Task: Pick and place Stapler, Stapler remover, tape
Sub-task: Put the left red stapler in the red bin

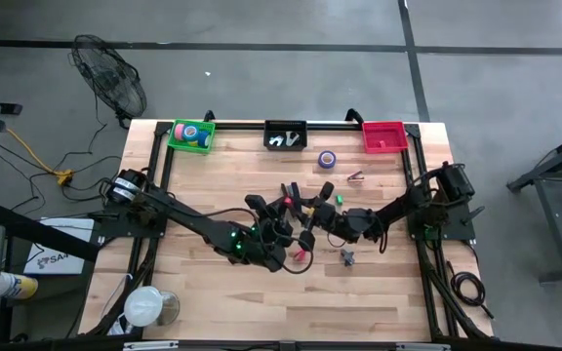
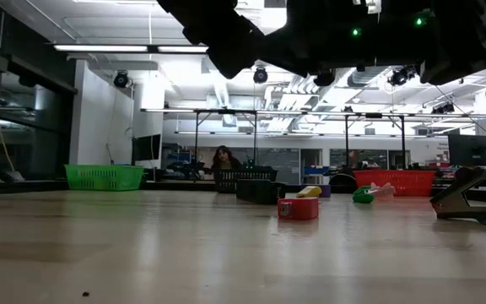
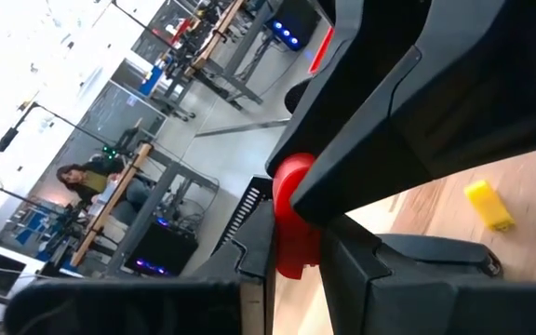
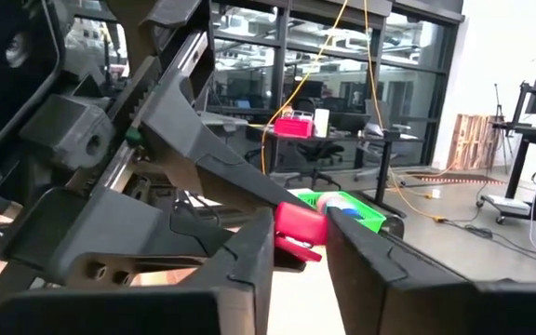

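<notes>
In the high view the two grippers meet in one dark tangle, so the left gripper point(image 1: 283, 232) and right gripper point(image 1: 322, 220) cannot be told open or closed there. The red object point(image 4: 298, 229) between the right gripper's fingers is mostly covered, its kind unclear. In the low view both arms are cut off by the top edge.

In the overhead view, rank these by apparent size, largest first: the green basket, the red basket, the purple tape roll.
1-2. green basket and red basket: look alike, no ranking.
3. purple tape roll: clearly smallest.
</notes>
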Controlling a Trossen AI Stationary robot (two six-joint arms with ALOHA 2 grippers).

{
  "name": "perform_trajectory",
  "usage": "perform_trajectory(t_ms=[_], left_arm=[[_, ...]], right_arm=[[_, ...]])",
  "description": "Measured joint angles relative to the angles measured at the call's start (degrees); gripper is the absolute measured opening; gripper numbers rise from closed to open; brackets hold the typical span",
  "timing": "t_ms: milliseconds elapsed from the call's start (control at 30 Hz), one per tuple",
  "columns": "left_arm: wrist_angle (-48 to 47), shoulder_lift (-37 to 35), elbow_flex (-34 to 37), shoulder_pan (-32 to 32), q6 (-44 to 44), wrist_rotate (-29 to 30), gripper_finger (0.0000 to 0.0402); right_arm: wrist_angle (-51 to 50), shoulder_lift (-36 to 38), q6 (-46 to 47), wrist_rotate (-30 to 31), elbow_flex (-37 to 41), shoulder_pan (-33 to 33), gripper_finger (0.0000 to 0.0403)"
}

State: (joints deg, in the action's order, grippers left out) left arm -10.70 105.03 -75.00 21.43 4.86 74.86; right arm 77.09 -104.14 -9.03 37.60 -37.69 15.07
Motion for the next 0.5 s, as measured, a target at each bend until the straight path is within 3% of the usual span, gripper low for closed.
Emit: perform_trajectory(t_ms=[333, 500], left_arm=[[-0.2, 0.0, 0.0, 0.0, 0.0, 0.3, 0.005], [-0.2, 0.0, 0.0, 0.0, 0.0, 0.4, 0.005]], right_arm=[[-2.3, 0.0, 4.4, -3.6, 0.0, -1.7, 0.0085], [-2.4, 0.0, 4.7, -3.5, 0.0, -1.7, 0.0063]])
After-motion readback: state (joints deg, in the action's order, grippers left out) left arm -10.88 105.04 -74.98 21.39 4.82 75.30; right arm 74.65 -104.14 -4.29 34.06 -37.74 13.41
